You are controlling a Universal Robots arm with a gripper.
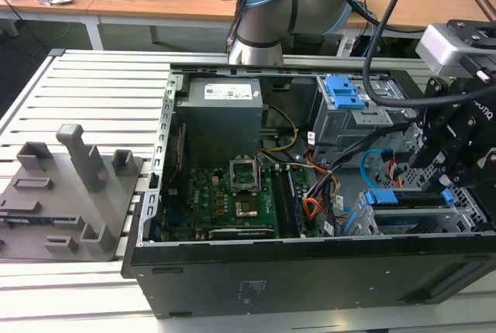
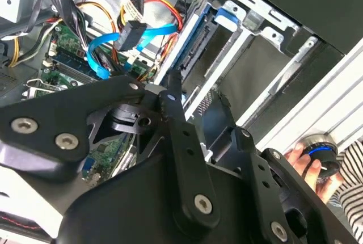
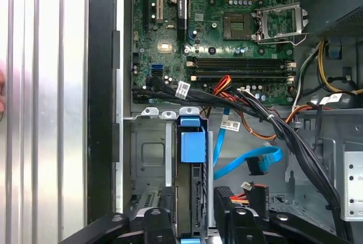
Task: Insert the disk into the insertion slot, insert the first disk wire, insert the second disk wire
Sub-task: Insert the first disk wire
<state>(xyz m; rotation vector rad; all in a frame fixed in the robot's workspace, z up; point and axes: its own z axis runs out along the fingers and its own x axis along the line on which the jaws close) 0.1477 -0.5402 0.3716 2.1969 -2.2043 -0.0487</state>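
Note:
The disk [image 3: 191, 164], in its bright blue carrier, stands edge-on inside the insertion slot [image 3: 148, 159], a low grey perforated cage. My gripper [image 3: 193, 221] hangs just above its rear end, one black finger on each side, part open. In the exterior view the gripper [image 1: 443, 186] hangs over the disk [image 1: 403, 200] at the case's right end. The second disk wire [image 3: 244, 162], a light-blue cable, loops loose beside the cage. The first disk wire [image 3: 255, 190], its dark plug on orange and red strands, lies free close by. Both wires show in the second wrist view, the light-blue one [image 2: 105, 42] and the orange-red one [image 2: 156, 0].
The open computer case [image 1: 310, 271] lies on a slatted table. A taller grey bay with a blue latch [image 1: 345, 93] stands behind the cage. Thick black cable bundles [image 3: 283, 136] run past the wires. A grey fixture [image 1: 70, 193] sits at the exterior view's left. A person's hand [image 2: 298, 159] is beside the case.

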